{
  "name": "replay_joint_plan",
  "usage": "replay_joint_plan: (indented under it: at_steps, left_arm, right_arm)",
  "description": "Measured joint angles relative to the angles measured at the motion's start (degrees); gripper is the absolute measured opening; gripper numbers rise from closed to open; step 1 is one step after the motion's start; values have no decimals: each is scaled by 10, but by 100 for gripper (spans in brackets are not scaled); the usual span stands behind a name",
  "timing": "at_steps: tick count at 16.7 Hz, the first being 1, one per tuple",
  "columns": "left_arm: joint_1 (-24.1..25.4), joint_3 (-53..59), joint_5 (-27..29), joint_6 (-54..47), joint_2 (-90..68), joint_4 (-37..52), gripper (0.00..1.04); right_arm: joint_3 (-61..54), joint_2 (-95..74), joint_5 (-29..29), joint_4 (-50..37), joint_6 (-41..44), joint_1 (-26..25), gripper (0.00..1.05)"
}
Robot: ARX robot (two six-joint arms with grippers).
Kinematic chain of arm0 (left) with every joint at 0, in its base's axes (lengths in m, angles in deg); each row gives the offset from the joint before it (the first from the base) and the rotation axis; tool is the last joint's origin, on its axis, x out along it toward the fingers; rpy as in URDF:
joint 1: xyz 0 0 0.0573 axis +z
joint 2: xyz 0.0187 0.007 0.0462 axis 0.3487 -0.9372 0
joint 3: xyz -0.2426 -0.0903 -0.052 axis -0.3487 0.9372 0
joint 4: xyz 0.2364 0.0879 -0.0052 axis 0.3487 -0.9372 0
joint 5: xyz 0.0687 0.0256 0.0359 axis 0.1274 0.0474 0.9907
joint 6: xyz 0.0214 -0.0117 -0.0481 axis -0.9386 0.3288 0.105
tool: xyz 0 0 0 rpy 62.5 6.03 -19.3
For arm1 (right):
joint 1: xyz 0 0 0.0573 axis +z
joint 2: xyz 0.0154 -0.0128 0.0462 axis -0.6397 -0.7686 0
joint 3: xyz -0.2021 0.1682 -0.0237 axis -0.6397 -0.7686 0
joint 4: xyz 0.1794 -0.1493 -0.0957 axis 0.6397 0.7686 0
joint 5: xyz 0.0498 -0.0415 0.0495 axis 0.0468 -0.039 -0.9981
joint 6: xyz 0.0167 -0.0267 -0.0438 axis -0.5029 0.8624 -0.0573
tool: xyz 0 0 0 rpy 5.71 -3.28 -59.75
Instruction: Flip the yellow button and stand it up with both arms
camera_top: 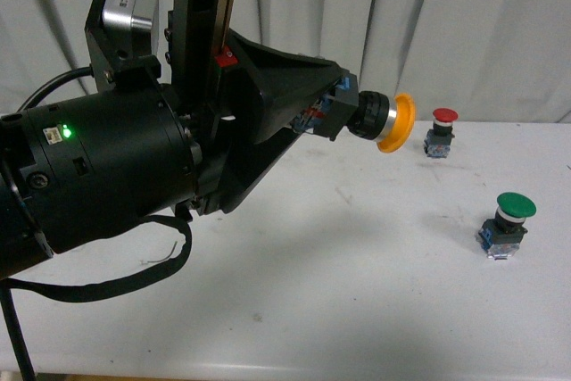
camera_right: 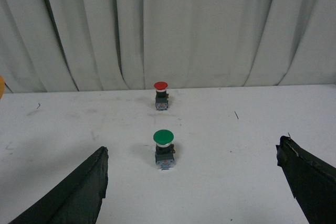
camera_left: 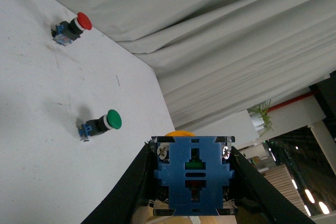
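One yellow button (camera_top: pixel 384 120) sits clamped sideways in the left tool (camera_top: pixel 337 106).

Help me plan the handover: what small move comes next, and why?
Probably bring the right pincer, open and empty, toward the yellow button: the left pincer holds it by its base, sideways above the table, cap free.

The yellow button (camera_top: pixel 385 120), red button (camera_top: pixel 442 131) and green button (camera_top: pixel 508 223) have blue bases; the table (camera_top: pixel 312 296) is white.
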Motion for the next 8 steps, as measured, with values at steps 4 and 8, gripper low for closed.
replay_joint_plan:
  at_steps: [4,8]
  left_arm:
    - [-7,-3,0,-1,52,4,36]
    - [-6,-5,-5,-2,38,1,36]
  right_arm:
    - [0,0,0,0,0,0,98]
    - [0,0,0,0,0,0,98]
